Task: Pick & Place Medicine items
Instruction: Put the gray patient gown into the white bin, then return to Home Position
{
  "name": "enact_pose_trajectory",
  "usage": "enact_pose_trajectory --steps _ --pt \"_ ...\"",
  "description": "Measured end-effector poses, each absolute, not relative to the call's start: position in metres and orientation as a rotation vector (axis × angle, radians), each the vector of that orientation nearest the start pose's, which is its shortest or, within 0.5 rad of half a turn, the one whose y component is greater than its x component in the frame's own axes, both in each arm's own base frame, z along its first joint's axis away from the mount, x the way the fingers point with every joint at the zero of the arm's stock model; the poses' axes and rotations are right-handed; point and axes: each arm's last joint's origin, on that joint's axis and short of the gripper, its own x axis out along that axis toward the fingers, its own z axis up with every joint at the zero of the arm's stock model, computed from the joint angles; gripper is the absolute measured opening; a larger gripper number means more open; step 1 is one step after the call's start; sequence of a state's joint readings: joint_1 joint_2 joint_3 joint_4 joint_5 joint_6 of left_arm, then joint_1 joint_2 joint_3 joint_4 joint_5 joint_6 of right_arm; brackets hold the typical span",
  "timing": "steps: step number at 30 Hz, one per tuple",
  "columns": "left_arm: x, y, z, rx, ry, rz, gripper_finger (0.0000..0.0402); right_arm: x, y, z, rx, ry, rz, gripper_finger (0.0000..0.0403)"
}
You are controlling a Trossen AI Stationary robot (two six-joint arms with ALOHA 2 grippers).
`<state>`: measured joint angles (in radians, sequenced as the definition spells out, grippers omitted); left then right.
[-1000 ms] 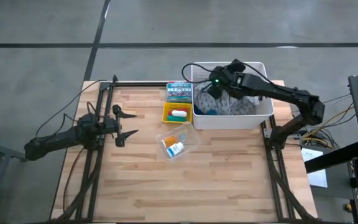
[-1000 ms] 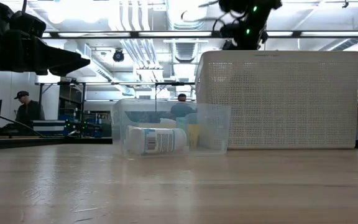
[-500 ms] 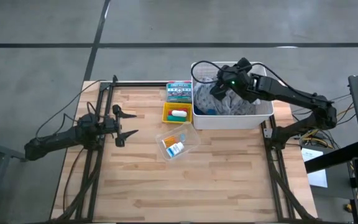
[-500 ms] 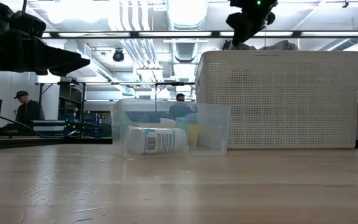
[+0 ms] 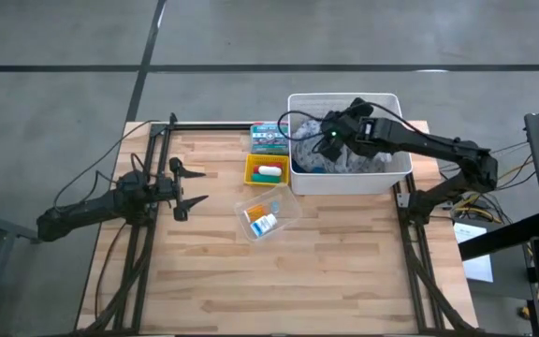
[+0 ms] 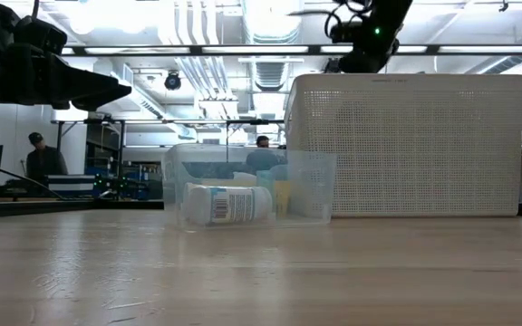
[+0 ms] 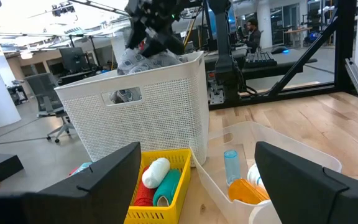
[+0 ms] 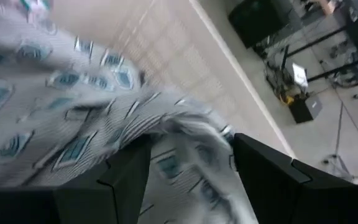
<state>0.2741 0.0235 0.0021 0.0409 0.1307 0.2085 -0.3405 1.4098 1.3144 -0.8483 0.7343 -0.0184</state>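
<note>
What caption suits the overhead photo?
Right gripper reaches into the white basket of cloth; left gripper waits open beside the medicine trays.

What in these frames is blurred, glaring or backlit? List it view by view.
Right wrist view: the grey patterned cloth fills much of the frame, smeared and soft. Low view: bright ceiling lights glare overhead, the left tool is a dark silhouette, and the near tabletop is soft. Left wrist view: the yellow tray is sharp, its own fingers are dark. High view: even light, faint shadows.
</note>
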Motion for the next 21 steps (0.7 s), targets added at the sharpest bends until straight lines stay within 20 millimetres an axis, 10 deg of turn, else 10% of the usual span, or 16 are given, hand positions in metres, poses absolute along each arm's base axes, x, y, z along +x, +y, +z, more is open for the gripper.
enact_pose_trajectory --steps 21 --pt "0.096 0.023 0.166 0.212 -0.004 0.145 0.0320 0.244 -0.081 0.349 -0.133 0.873 -0.866 0.0226"
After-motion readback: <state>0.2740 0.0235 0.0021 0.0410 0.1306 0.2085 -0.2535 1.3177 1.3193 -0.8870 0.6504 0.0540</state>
